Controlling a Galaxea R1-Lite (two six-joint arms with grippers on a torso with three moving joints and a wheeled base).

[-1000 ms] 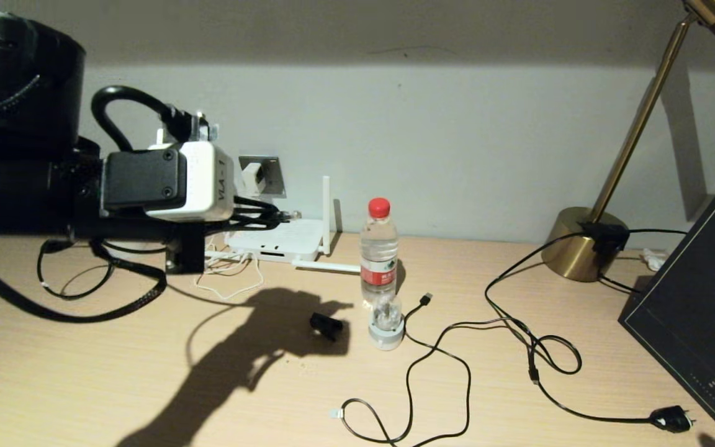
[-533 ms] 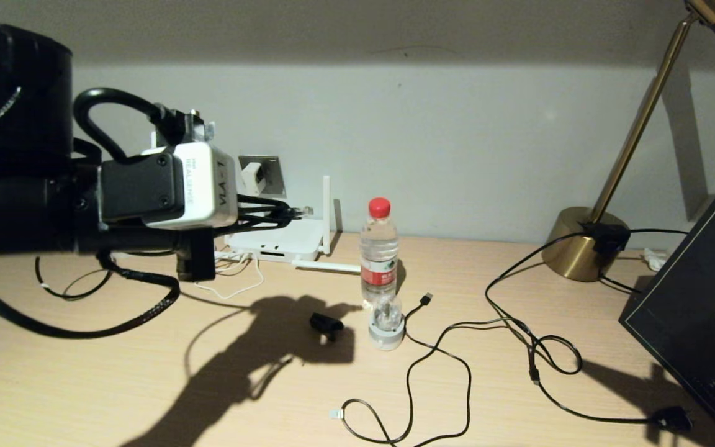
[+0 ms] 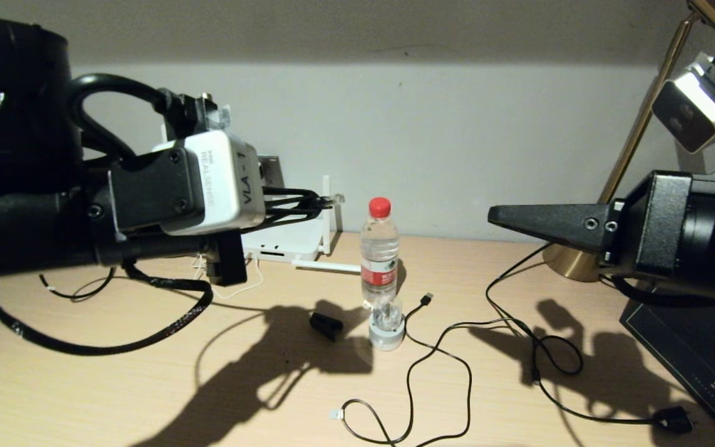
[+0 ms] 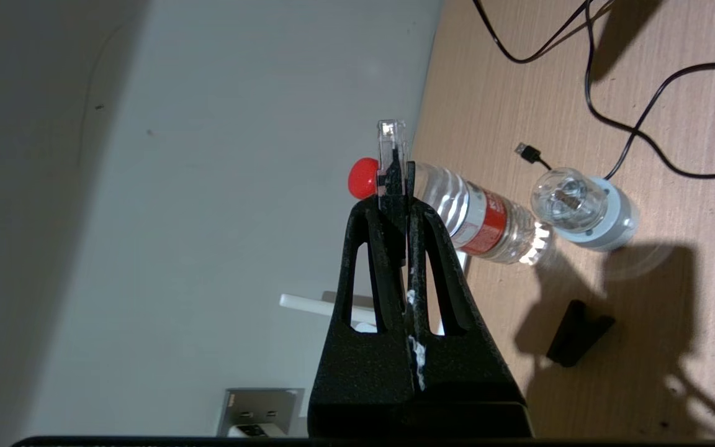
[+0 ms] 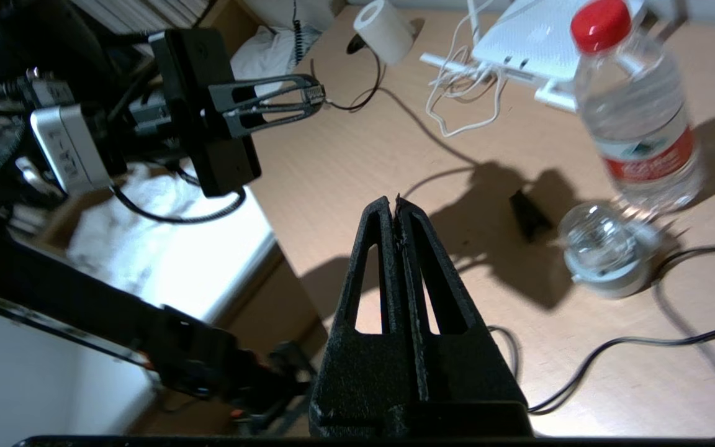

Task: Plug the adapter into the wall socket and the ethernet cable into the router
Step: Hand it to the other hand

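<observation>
Left gripper (image 3: 323, 202) held level above the desk (image 3: 146, 385), fingers pinched tight on the ethernet cable (image 4: 391, 152); only its clear plug tip pokes out past the fingertips, the rest of the cable lost behind the arm. Tip points toward the water bottle (image 3: 379, 251), and sits above the router (image 3: 283, 239) without touching it. Router lies flat against the wall, partly hidden by the left gripper and wrist camera housing; one upright antenna and one lying on the desk show, ports too dark to read. Wall socket (image 4: 258, 411) barely visible, cut off by the frame edge in the left wrist view, with the adapter (image 4: 249, 430) seated in it, only a white sliver seen. White cord (image 5: 457, 105) tangled on the desk in front of the router. Right gripper (image 3: 500, 216) hangs in the air at the right, in front of the brass lamp base (image 3: 571, 257), fingers pressed together, nothing between them. Small black clip (image 3: 326, 325) lies half in shadow near a glass-domed puck (image 3: 386, 323).
</observation>
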